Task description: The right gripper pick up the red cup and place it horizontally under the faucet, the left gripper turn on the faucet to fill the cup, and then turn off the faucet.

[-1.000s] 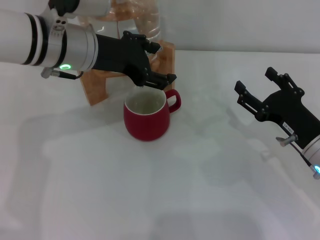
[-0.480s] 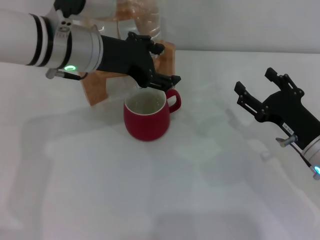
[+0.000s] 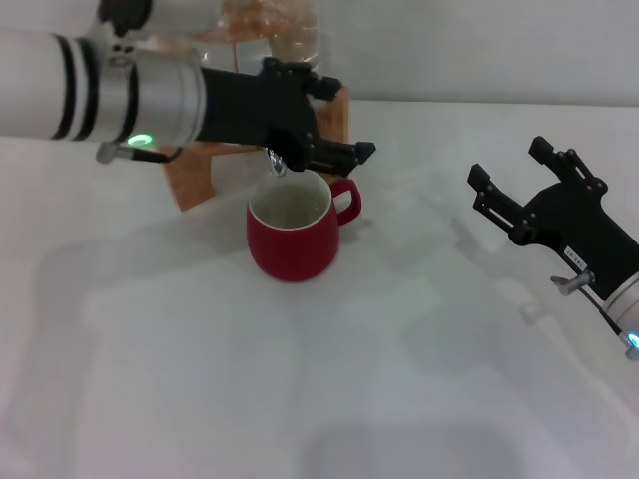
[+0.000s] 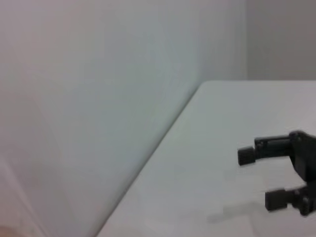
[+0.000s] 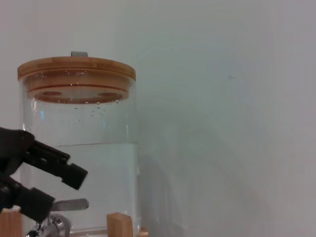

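1. Glossy red ceramic cup [image 3: 293, 232], rounded with a cream-white inside and one red loop handle, stands upright on the white table [image 3: 300, 399], its open mouth directly below the faucet's spout and its handle turned toward the right gripper.
2. Small shiny chrome faucet [image 3: 276, 163] shows as a short downturned spout just above the cup's rim; in the right wrist view its thin lever handle [image 5: 69, 204] sticks out level at the foot of the jar.
3. Clear glass water jar [image 5: 79, 163] with a round bamboo lid [image 5: 76, 69] sits on the light wooden stand [image 3: 200, 175] behind the cup, water filling roughly its lower half.
4. Left gripper [image 3: 334, 152], a black two-fingered claw on a silver wrist with a green ring light, reaches across from the stand side and hangs just above the cup, at the faucet; its fingers [image 5: 54, 163] sit wide apart around the lever's height, and whether they touch the lever cannot be told.
5. Right gripper [image 3: 511, 182], a black two-fingered claw with a small blue light, sits well apart from the cup on its handle side, fingers spread wide and holding nothing.
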Robot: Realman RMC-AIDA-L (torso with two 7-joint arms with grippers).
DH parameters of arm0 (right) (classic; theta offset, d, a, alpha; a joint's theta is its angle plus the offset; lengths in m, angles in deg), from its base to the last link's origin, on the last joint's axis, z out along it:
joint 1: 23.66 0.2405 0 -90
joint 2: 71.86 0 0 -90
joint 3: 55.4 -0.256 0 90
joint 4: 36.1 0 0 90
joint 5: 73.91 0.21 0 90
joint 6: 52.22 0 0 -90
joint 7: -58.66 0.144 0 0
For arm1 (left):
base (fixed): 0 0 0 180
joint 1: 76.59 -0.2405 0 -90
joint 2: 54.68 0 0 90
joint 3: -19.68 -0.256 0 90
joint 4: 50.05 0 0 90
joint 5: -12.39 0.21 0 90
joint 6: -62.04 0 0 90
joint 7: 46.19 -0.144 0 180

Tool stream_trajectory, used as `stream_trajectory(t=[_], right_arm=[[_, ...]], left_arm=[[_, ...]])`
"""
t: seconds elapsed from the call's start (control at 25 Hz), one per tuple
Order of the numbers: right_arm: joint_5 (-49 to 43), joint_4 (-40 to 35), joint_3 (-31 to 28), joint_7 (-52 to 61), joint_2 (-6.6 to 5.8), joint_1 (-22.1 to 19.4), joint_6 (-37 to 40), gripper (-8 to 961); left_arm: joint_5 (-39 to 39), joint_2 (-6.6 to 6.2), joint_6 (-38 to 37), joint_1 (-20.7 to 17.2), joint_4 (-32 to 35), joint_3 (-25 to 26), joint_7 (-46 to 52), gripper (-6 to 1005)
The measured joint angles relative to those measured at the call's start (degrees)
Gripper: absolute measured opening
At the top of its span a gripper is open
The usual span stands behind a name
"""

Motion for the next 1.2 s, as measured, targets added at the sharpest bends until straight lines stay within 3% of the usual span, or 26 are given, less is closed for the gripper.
stream_trajectory(t=[0.2, 0.44, 0.64, 0.68, 0.72, 1.0, 1.2], right_arm=[[0.0, 0.0, -0.2, 0.0, -0.06, -0.4, 0.0, 859], [0.0, 0.0, -0.3, -0.1, -0.1, -0.8, 0.0, 859], [0.0, 0.0, 0.1, -0.1, -0.09, -0.9, 0.0, 859], [-0.1, 0.0, 0.1, -0.1, -0.08, -1.0, 0.0, 859], [-0.1, 0.0, 0.1, 0.0, -0.09, -1.1, 0.0, 859], [-0.5, -0.1, 1.0, -0.1, -0.08, -1.4, 0.0, 859], [-0.7, -0.2, 2.6, -0.6, -0.09, -1.4, 0.5, 859]], left_arm=[[-6.7, 0.07, -4.3, -6.5, 4.3, -3.8, -2.0, 871], [-16.0, 0.07, -12.9, -17.5, 9.9, -11.5, -6.5, 871], [-29.4, 0.09, -19.4, -26.8, 11.4, -17.3, -17.2, 870], [-29.4, 0.09, -19.4, -26.8, 11.4, -17.3, -17.2, 870], [-34.5, 0.09, -20.9, -29.9, 11.5, -19.0, -21.7, 870], [-49.3, 0.13, -27.8, -38.0, 10.0, -25.9, -39.3, 870], [-63.6, 0.17, -29.6, -40.8, 6.2, -29.5, -52.9, 870]])
